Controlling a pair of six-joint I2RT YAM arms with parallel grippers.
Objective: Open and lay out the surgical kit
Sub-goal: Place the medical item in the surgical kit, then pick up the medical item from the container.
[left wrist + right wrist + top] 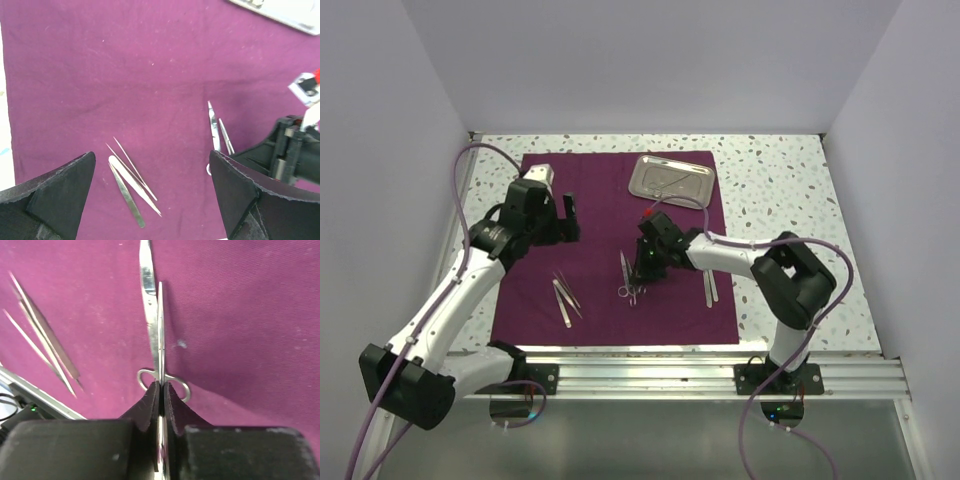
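Here: maroon cloth (600,200), speckled table (770,190), pale walls (650,60); left fingers (50,195) spread, right fingers (147,407) pinching silver tool (160,330).

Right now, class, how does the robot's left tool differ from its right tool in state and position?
1. The left tool stands wide open; the right tool is shut.
2. The left tool holds nothing; the right tool pinches a thin steel instrument.
3. The left tool hangs over the tweezers; the right tool is by the scissors.
Shared: both are above the purple cloth.
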